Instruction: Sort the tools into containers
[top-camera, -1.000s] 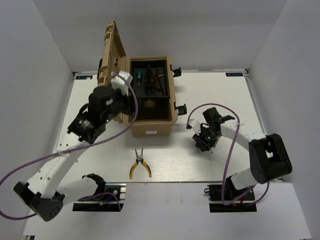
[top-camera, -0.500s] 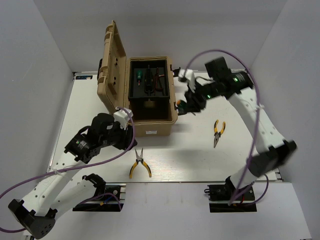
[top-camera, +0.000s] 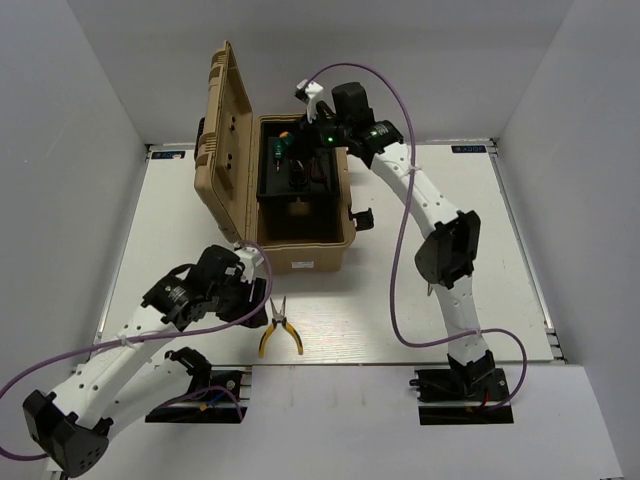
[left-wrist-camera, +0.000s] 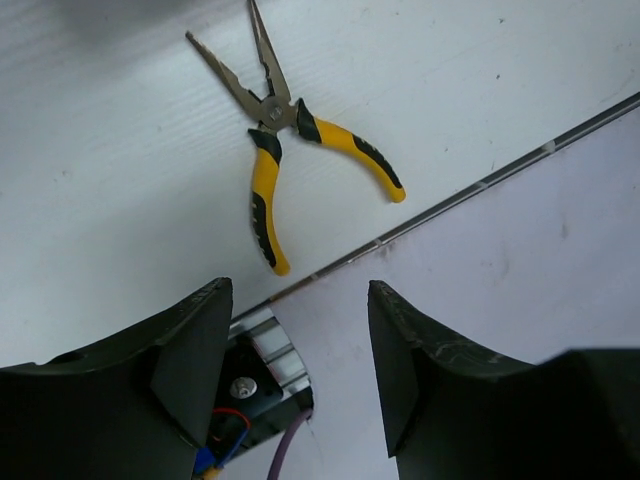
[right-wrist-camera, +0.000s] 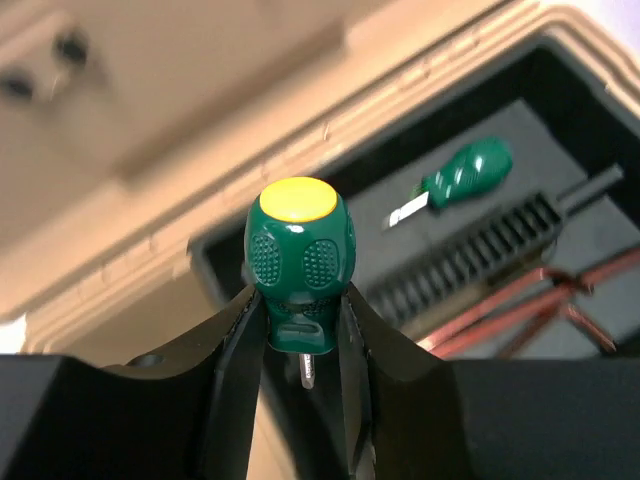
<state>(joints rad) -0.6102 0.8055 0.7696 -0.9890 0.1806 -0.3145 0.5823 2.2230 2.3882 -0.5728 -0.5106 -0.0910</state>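
The tan toolbox stands open with its lid up at the left. My right gripper is shut on a green screwdriver with a yellow cap and holds it over the black inner tray. A second green screwdriver and red-handled pliers lie in that tray. My left gripper is open and empty, just left of and above the yellow-handled pliers on the table. In the left wrist view the pliers lie beyond the open gripper. The second yellow-handled pliers are hidden behind the right arm.
The table's front edge runs just in front of the pliers, with the left arm's base mount below it. The right arm arches over the table right of the toolbox. White walls enclose the table on three sides.
The right arm swung from beside the toolbox's right latch to above the tray, carrying the screwdriver. The left gripper dropped lower and closer to the pliers at the front.
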